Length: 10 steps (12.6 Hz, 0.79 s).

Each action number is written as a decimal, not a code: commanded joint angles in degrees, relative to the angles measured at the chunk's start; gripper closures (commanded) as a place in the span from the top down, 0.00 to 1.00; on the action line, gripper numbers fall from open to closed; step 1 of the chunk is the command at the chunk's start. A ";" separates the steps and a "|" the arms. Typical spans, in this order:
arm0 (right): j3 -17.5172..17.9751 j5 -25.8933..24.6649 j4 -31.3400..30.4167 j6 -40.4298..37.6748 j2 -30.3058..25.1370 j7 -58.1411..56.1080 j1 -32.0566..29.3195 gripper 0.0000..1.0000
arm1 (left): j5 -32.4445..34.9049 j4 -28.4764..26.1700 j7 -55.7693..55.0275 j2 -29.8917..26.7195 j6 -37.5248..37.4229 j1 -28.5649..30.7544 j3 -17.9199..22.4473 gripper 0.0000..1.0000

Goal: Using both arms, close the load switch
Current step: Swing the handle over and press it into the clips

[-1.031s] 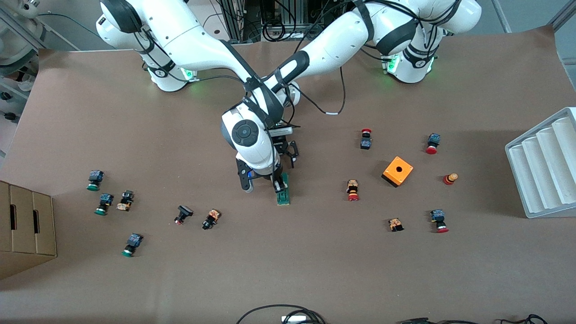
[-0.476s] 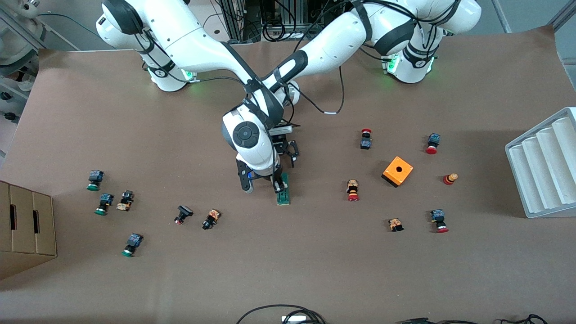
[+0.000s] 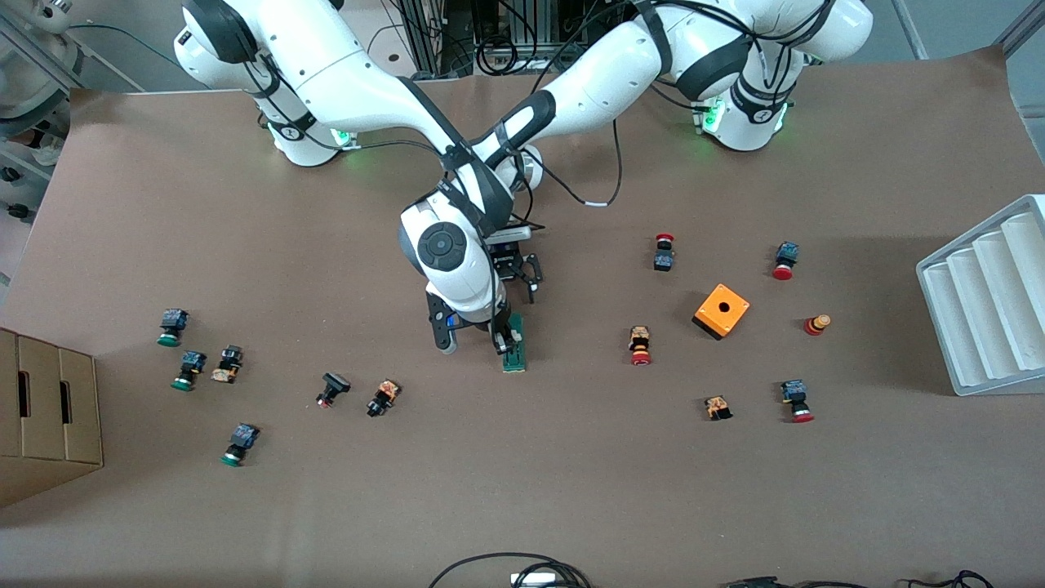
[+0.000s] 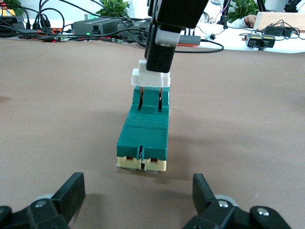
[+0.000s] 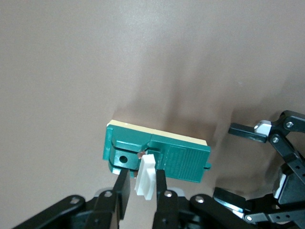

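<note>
The green load switch (image 3: 515, 354) lies flat mid-table. My right gripper (image 3: 507, 336) comes down on it from above. In the right wrist view its fingers (image 5: 160, 187) are still closing on the white sliding block (image 5: 145, 177), which stands up from the green body (image 5: 178, 161). My left gripper (image 3: 522, 276) hovers low just past the switch's end farther from the front camera. It is open with nothing between its fingertips (image 4: 206, 192). From there the load switch (image 4: 143, 137) lies end-on, with the white block (image 4: 151, 78) raised between the right gripper's fingers (image 4: 162, 52).
Small red- and green-capped push buttons lie scattered toward both ends of the table. An orange box (image 3: 722, 310) sits toward the left arm's end, with a white ribbed rack (image 3: 984, 306) at that edge. A cardboard box (image 3: 45, 412) stands at the right arm's end.
The right gripper's fingers have drawn slightly closer around the white block, and its wrist has shifted a little. The switch and the left gripper have stayed put.
</note>
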 commanded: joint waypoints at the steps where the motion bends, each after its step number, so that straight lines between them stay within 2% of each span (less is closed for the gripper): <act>1: -0.19 1.83 2.02 -0.11 1.42 -0.18 -0.10 0.28 | 1.18 1.60 -2.59 2.18 -0.06 -0.96 0.49 1.00; 5: -0.19 1.83 2.10 0.24 1.86 -0.09 -0.10 0.20 | 4.17 1.52 -6.29 2.97 -0.41 -0.88 0.49 1.00; 10: -0.10 1.91 4.30 -0.46 2.29 0.00 -1.15 0.18 | 4.35 1.51 -6.20 3.76 -1.64 -0.96 0.49 1.00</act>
